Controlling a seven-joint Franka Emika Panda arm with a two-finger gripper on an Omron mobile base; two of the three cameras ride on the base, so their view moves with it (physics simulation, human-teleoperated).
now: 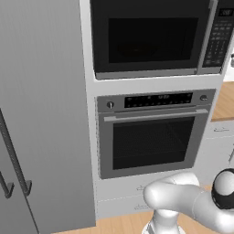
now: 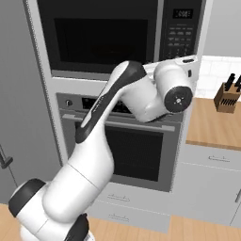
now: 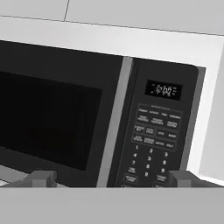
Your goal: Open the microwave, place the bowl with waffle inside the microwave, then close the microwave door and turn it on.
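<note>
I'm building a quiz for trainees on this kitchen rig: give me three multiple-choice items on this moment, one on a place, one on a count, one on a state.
1. Where is the microwave relative to the oven?
A. Directly above
B. Directly below
C. To its right

2. How many knobs does the oven's control strip show in the left base view?
A. None
B. Two
C. Five

3. What state is the microwave door in?
A. Wide open
B. Removed
C. Shut

Answers: 1 A, the microwave sits in the bay over the oven. 2 B, one knob at each end of the strip. 3 C, the door lies flush beside the keypad, with the pincer open before it.
</note>
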